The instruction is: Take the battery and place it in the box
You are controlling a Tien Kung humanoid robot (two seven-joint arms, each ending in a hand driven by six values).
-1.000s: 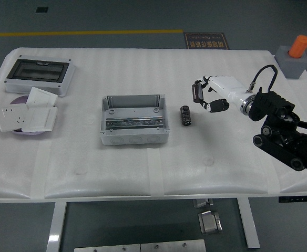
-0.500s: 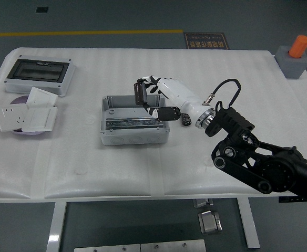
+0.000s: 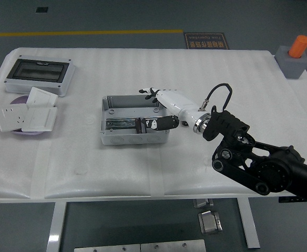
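Observation:
The grey open box [image 3: 134,137] stands at the middle of the table. A dark cylindrical battery [image 3: 141,126] lies inside it, near the front wall. My right hand [image 3: 154,107] reaches in over the box from the right. Its fingers [image 3: 149,92] are spread over the far rim, and its thumb [image 3: 160,124] is just right of the battery. The hand holds nothing. A second battery that lay right of the box is hidden behind my wrist. My left arm is not in view.
A grey enclosure with a clear lid [image 3: 38,75] sits at the far left. White wall sockets on a purple disc [image 3: 26,116] lie in front of it. A grey block with an orange cylinder [image 3: 295,56] stands at the far right corner.
My right hand carried the battery left from beside the box to above it, then opened. The battery has left the fingers and now lies inside the box.

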